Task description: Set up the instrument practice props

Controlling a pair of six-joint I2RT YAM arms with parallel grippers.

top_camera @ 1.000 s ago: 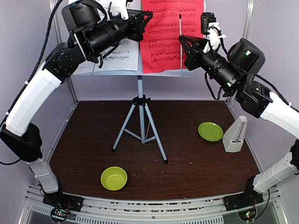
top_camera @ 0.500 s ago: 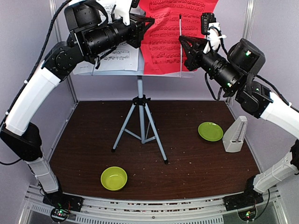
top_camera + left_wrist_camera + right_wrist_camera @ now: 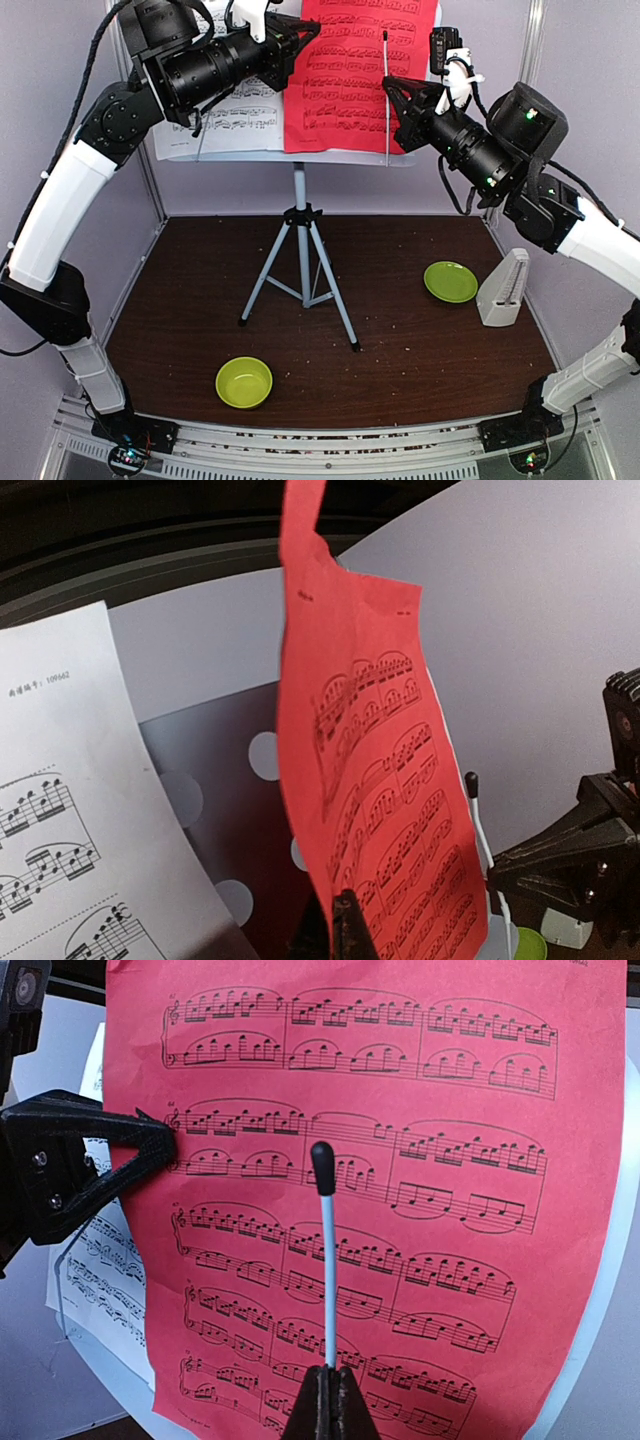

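Against the stand [image 3: 299, 190], red music page [image 3: 360, 70]

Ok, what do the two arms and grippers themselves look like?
The left arm and right arm have white shell links joined by black cylindrical joints, black cables looping alongside. The left gripper and right gripper have black triangular open-frame fingers. Green lights dot the right forearm.

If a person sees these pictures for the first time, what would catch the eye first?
The bright red sheet-music page dominates. It leans against the pale metal music stand at the top centre, its left edge pinched by the left claw. In front of it, the right claw holds the stand's thin white black-tipped page holder upright.
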